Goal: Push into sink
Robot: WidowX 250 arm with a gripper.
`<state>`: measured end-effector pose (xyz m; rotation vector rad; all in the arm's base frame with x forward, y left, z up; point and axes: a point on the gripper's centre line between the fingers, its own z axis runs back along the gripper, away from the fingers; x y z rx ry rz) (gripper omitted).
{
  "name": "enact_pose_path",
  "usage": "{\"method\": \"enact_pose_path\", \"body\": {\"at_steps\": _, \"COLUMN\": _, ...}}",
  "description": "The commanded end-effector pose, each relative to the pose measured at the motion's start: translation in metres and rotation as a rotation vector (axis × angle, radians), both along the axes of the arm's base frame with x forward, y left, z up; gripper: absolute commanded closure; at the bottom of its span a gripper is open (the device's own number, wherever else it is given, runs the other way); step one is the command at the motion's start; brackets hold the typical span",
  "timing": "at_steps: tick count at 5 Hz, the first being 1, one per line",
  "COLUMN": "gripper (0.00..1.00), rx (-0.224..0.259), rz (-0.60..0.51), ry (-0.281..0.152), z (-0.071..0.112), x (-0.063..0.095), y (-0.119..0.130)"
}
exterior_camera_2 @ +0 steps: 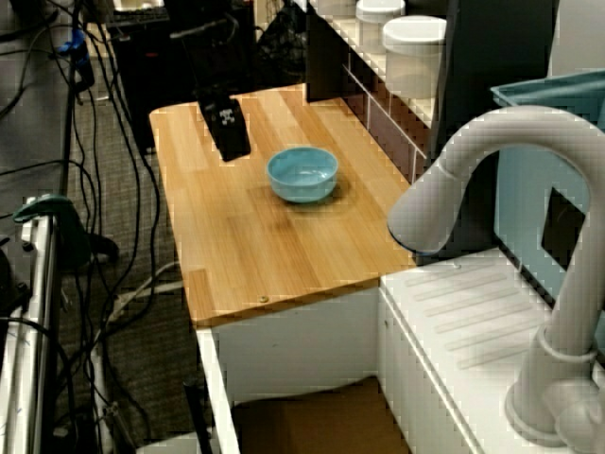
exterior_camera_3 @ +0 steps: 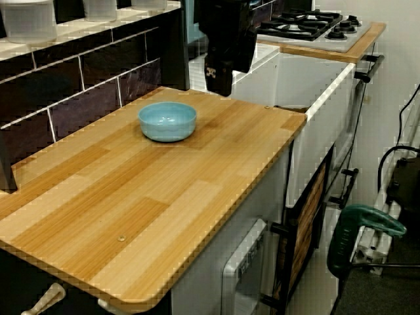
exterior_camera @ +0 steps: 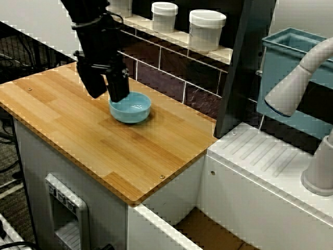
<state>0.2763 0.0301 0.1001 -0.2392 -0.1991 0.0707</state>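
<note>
A blue bowl (exterior_camera: 130, 107) sits upright on the wooden desk (exterior_camera: 78, 125), well short of the sink (exterior_camera: 208, 232) beyond the desk's edge. The black claw (exterior_camera: 104, 86) hangs just beside the bowl, empty; its jaws are open

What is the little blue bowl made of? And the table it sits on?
The blue bowl looks like smooth plastic or glazed ceramic: its inside shines, but the pictures can't settle which. The countertop looks like wood or wood-look laminate, showing long plank stripes in lighter and darker brown with a soft sheen.
</note>
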Motion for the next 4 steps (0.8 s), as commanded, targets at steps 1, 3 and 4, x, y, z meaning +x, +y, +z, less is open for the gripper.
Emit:
{"method": "enact_pose_path", "body": {"at_steps": 1, "gripper": 0.00, "rx": 0.158, "rz": 0.112, "ry": -0.141, "z": 0.013, "x": 0.029, "y": 0.045}}
{"method": "enact_pose_path", "body": {"at_steps": 3, "gripper": 0.00, "rx": 0.306, "rz": 0.097, "ry": -0.129, "z": 0.001, "x": 0.066, "y": 0.083}}
{"method": "enact_pose_path", "body": {"at_steps": 4, "gripper": 0.00, "rx": 0.333, "rz": 0.052, "ry": -0.076, "z": 0.004, "x": 0.077, "y": 0.106}}
